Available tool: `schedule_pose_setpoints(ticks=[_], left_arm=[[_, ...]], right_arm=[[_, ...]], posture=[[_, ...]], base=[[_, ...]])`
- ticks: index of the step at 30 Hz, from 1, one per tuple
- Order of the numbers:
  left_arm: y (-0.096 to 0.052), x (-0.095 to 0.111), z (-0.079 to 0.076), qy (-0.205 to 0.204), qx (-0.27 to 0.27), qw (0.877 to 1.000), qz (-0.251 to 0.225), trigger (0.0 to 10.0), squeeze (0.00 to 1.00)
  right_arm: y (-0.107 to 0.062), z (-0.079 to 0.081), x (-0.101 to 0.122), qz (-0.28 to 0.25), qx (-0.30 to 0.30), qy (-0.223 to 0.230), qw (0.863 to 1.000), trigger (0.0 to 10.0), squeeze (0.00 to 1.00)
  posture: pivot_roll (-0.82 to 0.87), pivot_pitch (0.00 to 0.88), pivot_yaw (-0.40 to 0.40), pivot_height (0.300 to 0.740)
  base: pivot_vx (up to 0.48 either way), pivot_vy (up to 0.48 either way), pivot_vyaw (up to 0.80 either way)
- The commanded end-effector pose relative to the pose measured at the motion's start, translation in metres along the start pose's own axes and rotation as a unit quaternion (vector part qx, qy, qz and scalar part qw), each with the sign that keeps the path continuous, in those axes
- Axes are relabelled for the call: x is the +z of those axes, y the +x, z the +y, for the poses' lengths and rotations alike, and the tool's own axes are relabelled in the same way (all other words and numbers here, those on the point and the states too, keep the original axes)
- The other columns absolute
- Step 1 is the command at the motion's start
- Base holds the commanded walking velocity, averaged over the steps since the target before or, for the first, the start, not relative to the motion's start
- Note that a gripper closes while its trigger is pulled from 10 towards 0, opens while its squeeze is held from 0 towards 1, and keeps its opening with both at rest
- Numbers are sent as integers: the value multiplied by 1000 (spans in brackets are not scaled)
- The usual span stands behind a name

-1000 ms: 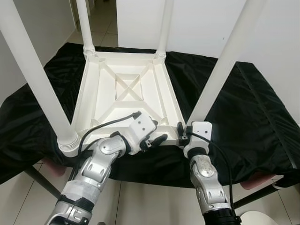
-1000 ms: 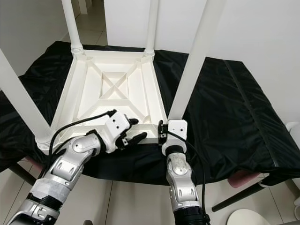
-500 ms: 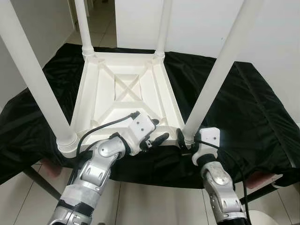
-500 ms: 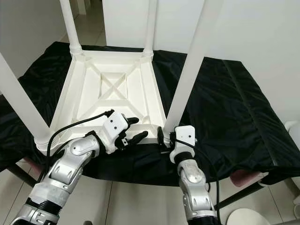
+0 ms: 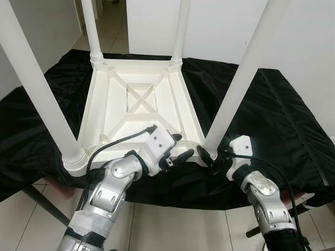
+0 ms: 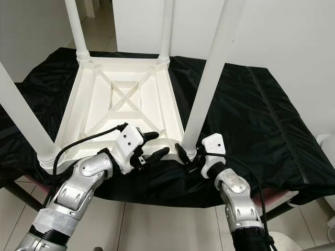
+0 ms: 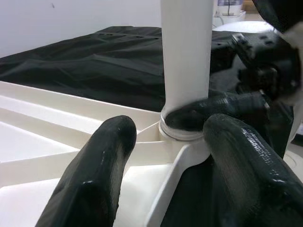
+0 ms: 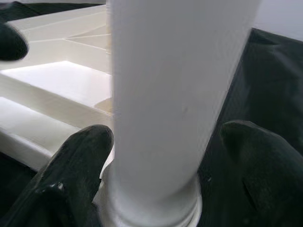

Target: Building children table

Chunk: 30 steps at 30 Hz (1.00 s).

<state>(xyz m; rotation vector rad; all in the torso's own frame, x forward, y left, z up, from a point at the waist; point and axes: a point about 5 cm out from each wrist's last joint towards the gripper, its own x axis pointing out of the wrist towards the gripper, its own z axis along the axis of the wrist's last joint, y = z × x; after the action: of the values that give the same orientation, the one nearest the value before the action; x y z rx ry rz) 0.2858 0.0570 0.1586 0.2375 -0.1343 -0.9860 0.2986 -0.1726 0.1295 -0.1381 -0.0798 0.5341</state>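
A white children's table (image 5: 141, 99) lies upside down on a black cloth (image 5: 272, 115), its legs pointing up. My right gripper (image 5: 211, 153) is at the base of the near right leg (image 5: 238, 83). It is open, with one finger (image 8: 80, 175) against the leg and the other finger (image 8: 260, 165) a little off it. My left gripper (image 5: 182, 146) is open at the table's near rim, close to that same corner. One finger (image 7: 99, 175) is over the inside of the frame and the other finger (image 7: 241, 161) is outside it.
The near left leg (image 5: 36, 89) rises close by my left arm, and two far legs (image 5: 89, 26) stand at the back. The cloth-covered support ends just before me, above tiled floor (image 5: 172, 230). White walls (image 5: 220, 26) stand behind.
My right arm has swung out to the right, and its gripper now reaches leftward around the leg's base. The left gripper has hardly moved. The camera shifted slightly.
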Motion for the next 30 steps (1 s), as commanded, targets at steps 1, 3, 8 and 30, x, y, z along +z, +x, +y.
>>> schedule_pose_setpoints(ticks=[1, 3, 8, 30], left_arm=[[1, -1, -4, -5, -23, 1000, 5, 10000, 0], [1, 0, -6, -6, -33, 999, 6, 10000, 0], [-1, 0, -10, -9, -54, 998, 12, 10000, 0], [-4, 2, -7, -12, -29, 999, 9, 10000, 0]], right_arm=[[1, -4, -1, 2, 14, 7, 1000, 10000, 0], [6, -5, -2, 7, 40, 15, 999, 10000, 0], [14, -7, -4, 12, 82, 25, 996, 10000, 0], [12, -16, -20, 53, 112, 34, 992, 10000, 0]], posture=[[21, 33, -36, 740], [26, 35, -36, 740], [35, 37, -38, 740], [45, 47, -58, 740]], base=[[0, 0, 0], [0, 0, 0], [0, 0, 0], [0, 0, 0]])
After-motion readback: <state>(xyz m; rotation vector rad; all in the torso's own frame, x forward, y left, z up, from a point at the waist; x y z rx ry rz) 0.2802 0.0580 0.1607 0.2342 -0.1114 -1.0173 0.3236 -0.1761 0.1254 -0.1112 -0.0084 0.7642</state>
